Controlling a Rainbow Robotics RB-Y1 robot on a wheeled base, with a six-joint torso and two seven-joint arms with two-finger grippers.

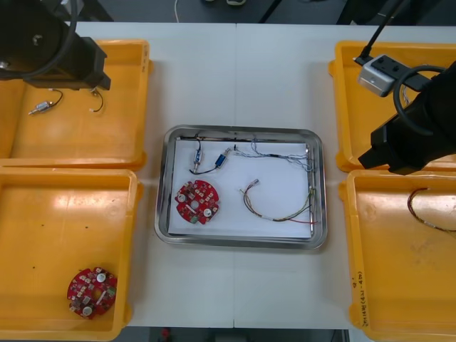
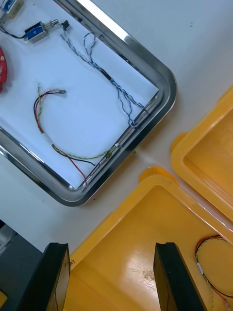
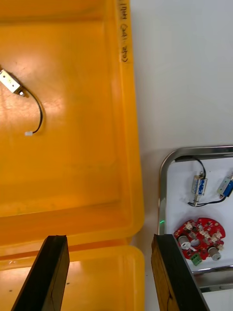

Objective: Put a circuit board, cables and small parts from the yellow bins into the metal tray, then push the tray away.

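The metal tray (image 1: pixel 319 187), white inside, lies mid-table. In it are a red circuit board (image 1: pixel 197 201), small metal parts (image 1: pixel 197 158) on a black cable, a twisted blue and white cable (image 1: pixel 285 153) and a red and yellow cable (image 1: pixel 278 210). My left gripper (image 3: pixel 109 272) is open and holds nothing, hanging over the far left yellow bin (image 3: pixel 73 160), beside the tray's corner (image 3: pixel 162 194). My right gripper (image 2: pixel 114 277) is open too, above the near right yellow bin (image 2: pixel 141 252), whose red and yellow cable (image 2: pixel 208 262) lies just past one finger.
The far left bin (image 1: pixel 135 85) holds a small metal part (image 1: pixel 41 107) on a black cable. A second circuit board (image 1: pixel 92 292) lies in the near left bin (image 1: pixel 43 214). A cable (image 1: pixel 427 210) lies in the near right bin. The right arm (image 1: pixel 420 128) overhangs both right bins.
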